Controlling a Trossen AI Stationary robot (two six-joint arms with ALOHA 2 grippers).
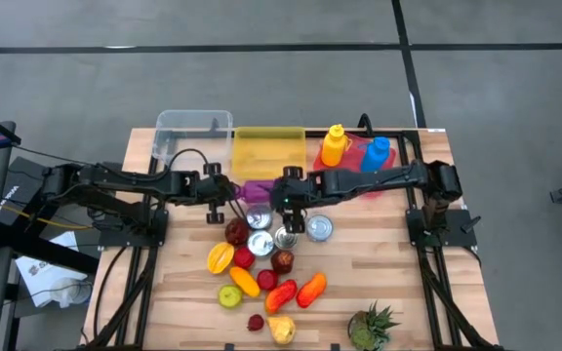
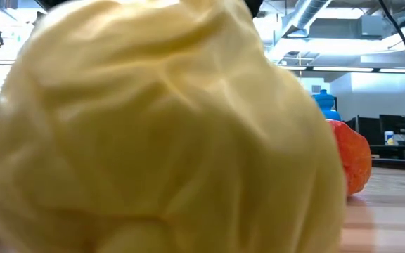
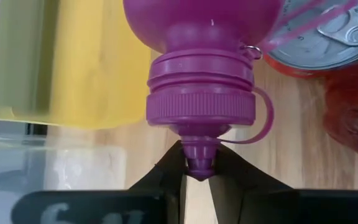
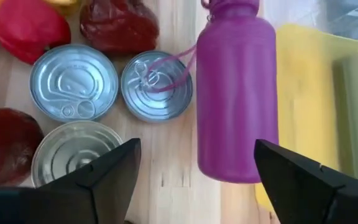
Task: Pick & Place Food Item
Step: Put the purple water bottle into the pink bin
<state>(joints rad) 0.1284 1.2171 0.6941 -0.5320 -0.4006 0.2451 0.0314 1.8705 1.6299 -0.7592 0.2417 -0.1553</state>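
Observation:
A purple squeeze bottle (image 1: 257, 189) is held in the air above the wooden table between the yellow bin and the cans. My left gripper (image 1: 228, 191) is at its cap end and is shut on the bottle's spout in the left wrist view (image 3: 197, 182). My right gripper (image 1: 283, 193) is open wide above the base end, with a finger on either side of the bottle (image 4: 236, 93). The food lies nearer the table's near edge: several cans (image 1: 260, 243), dark red fruit (image 4: 118, 23) and peppers (image 1: 310, 289). My left gripper pinches the small spout tip (image 3: 197, 164) below the ribbed cap (image 3: 201, 109) between its two fingers. The fingers come down at a steep slant from the table's left, in line with the bottle's length. The bottle is held up off the table.
A yellow bin (image 1: 268, 151), a clear bin (image 1: 193, 135) and a red tray (image 1: 354, 161) holding a yellow and a blue bottle line the far edge. A pineapple (image 1: 371, 327) sits near the near edge. A big yellow fruit (image 2: 160, 133) fills the low view.

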